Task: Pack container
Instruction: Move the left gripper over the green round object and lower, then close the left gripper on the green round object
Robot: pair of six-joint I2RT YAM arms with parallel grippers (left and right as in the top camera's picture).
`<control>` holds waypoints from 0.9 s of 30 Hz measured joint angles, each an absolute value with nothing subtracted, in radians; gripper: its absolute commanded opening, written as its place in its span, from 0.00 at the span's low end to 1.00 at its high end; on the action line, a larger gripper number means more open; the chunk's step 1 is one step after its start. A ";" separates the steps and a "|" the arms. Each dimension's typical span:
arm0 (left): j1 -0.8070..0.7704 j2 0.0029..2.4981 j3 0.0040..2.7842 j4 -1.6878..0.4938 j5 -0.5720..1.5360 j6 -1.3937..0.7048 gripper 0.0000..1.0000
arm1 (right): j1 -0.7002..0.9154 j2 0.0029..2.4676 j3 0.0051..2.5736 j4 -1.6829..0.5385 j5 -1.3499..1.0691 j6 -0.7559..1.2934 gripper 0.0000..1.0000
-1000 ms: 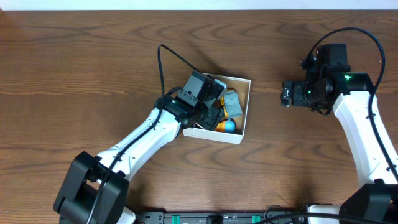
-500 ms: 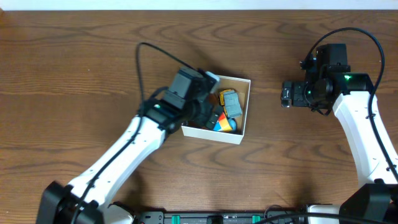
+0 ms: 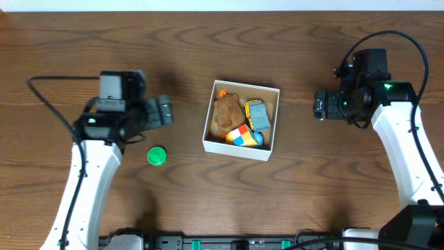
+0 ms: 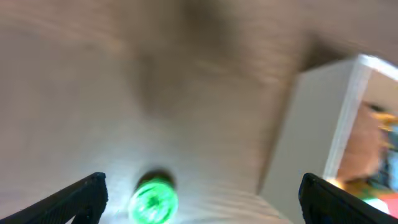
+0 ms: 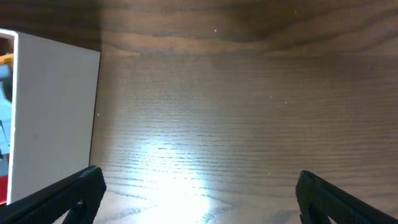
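Container (image 3: 236, 150) (white walls) holds toys (image 3: 243, 121); green toy (image 3: 157, 155) near left gripper (image 3: 168, 111).

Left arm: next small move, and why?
Probably bring the left gripper down over the green ball and close on it. The ball lies on the table outside the container, the other toys are inside, and the left gripper is open and empty close by.

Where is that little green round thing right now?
In the overhead view, the green round thing lies on the table outside the container, off to its left and close to the left gripper.
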State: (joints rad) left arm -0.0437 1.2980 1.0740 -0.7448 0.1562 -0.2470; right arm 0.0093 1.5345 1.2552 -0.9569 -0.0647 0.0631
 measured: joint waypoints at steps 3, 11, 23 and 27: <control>-0.012 1.328 1.062 -0.779 0.150 -0.286 0.98 | 0.009 1.534 1.256 -0.956 -0.065 0.063 0.99; -0.010 1.513 0.968 -0.793 0.150 -0.346 0.98 | 0.009 1.534 1.256 -0.956 -0.065 0.062 0.99; -0.010 1.676 0.958 -0.788 0.150 -0.363 0.98 | 0.009 1.534 1.255 -0.956 -0.065 0.059 0.99; -0.010 1.693 0.958 -0.789 0.150 -0.364 0.98 | 0.009 1.534 1.256 -0.957 -0.065 0.059 0.99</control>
